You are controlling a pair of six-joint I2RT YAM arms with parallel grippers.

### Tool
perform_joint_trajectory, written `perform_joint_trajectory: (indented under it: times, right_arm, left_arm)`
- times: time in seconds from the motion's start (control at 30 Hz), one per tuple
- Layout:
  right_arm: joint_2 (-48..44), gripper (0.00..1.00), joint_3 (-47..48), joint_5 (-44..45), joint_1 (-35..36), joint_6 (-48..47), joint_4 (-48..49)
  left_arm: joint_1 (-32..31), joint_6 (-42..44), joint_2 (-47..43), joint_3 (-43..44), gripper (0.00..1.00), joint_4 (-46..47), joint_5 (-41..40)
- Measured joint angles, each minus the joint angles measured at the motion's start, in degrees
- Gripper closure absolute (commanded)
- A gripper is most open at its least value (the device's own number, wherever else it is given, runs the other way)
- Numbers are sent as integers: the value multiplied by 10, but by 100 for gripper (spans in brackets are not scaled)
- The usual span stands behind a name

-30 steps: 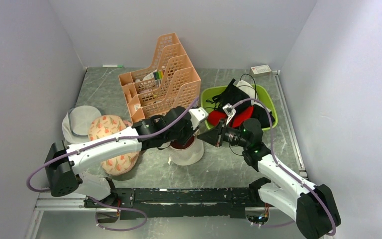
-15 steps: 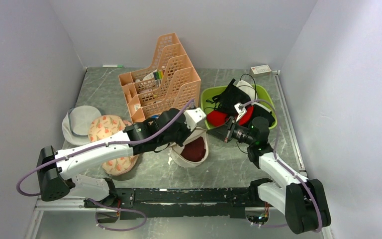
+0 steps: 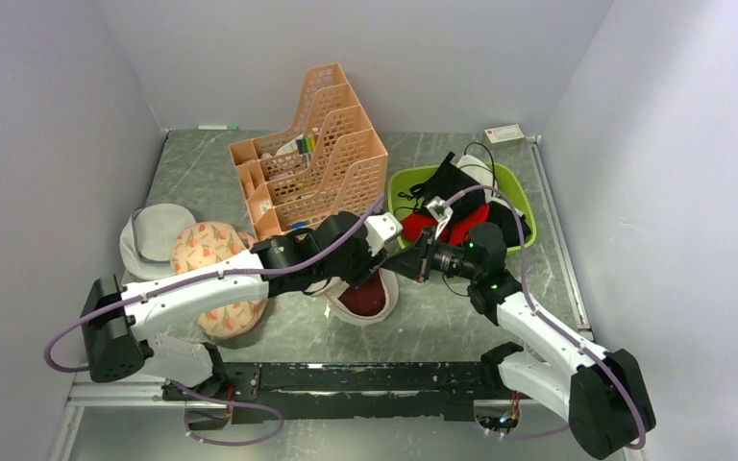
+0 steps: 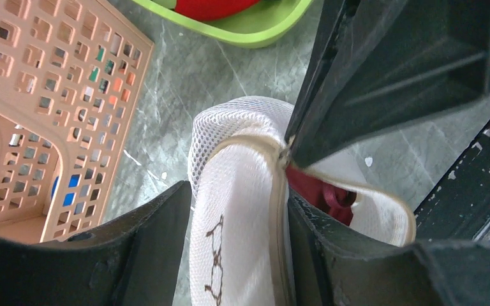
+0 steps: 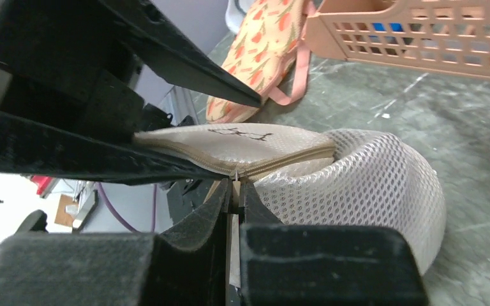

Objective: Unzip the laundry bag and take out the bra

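Note:
The laundry bag [image 3: 357, 305] lies at the table's middle, tipped, white mesh with beige faces. Its mouth gapes and the dark maroon bra [image 3: 369, 293] shows inside. My left gripper [image 3: 369, 259] is part open around the bag's beige face with the bra icon [image 4: 230, 223], which fills the gap between its fingers [image 4: 147, 242]. The bra [image 4: 322, 194] shows beside that face. My right gripper [image 3: 404, 266] meets the bag from the right and is shut on the zipper pull [image 5: 235, 182], at the zip line between beige face [image 5: 242, 140] and mesh [image 5: 370, 185].
An orange slotted organizer [image 3: 312, 154] stands behind the bag. A green basin [image 3: 524, 216] with red and black garments sits at the right. A peach floral pouch [image 3: 213, 274] and a greyish-white flat round bag [image 3: 154, 235] lie at the left.
My right gripper swung right, then came back, holding the zip pull all along. The bag has tipped and opened wider, so more of the maroon bra shows.

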Motion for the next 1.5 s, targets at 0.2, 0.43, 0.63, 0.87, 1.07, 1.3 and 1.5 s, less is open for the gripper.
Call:
perform_joint_trajectory:
  times: [0.2, 0.43, 0.63, 0.87, 1.07, 1.3, 1.5]
  right_arm:
    - [7, 100, 14, 21, 41, -3, -2]
    - [12, 100, 14, 38, 44, -8, -3]
    - [19, 100, 21, 34, 34, -30, -15]
    - [77, 100, 29, -23, -9, -40, -10]
    - [119, 100, 66, -82, -16, -59, -10]
    - [178, 100, 119, -135, -16, -86, -14]
    - [238, 100, 169, -162, 5, -123, -44]
  left_arm:
    - [-7, 0, 15, 0, 61, -10, -4]
    - [-10, 4, 15, 0, 91, -10, -13]
    - [-19, 11, -9, 0, 93, -9, -25]
    - [-42, 36, -64, -19, 93, 8, -34]
    - [-46, 61, -120, -55, 93, 30, -26]
    - [-46, 100, -192, -91, 93, 68, 25]
    - [-45, 126, -211, -119, 93, 96, 85]
